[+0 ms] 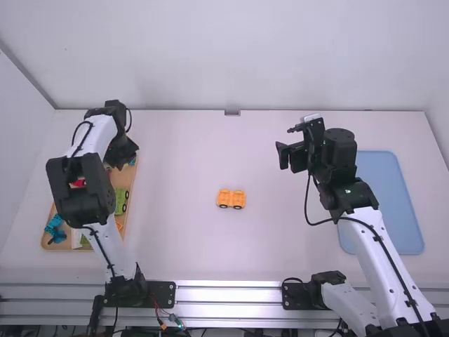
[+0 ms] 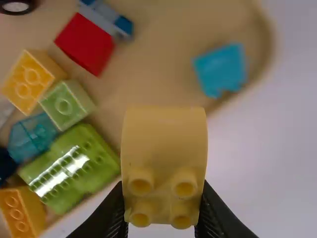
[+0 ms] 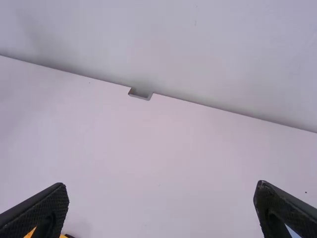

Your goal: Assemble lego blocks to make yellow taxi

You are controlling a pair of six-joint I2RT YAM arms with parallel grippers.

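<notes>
Left gripper (image 1: 124, 150) is hovering over the wooden tray (image 1: 132, 177), on the left side of the tabletop (image 1: 182, 232). Its fingers are pinching a pale yellow block (image 2: 164, 161); studs are showing on the end nearest the fingertips. In the left wrist view the block is hanging in front of the tray's edge, its outline crossing from tray floor to white tabletop.

Right gripper (image 1: 289, 155) is hanging above the tabletop, right of center, left of the blue tray (image 1: 389, 203). It's holding nothing; in its wrist view the fingers are standing wide apart.

Taxi part: orange-yellow car piece (image 1: 231, 199) with dark wheels is sitting near the middle of the tabletop, between the two trays and well apart from both. Right wrist view is catching a bit of it behind one finger, mostly hidden.

Loose parts are lying in the wooden tray: red block (image 2: 85, 43) with a blue-gray piece (image 2: 108, 18) right beside it, cyan block (image 2: 221, 69) near the tray's edge and apart from the rest, yellow block (image 2: 32, 80), small light green block (image 2: 67, 104) just beside the yellow one, see-through teal block (image 2: 32, 137), longer green block (image 2: 70, 168), orange block (image 2: 21, 210). A dark wheel (image 2: 16, 6) is showing too, partly cut off.
</notes>
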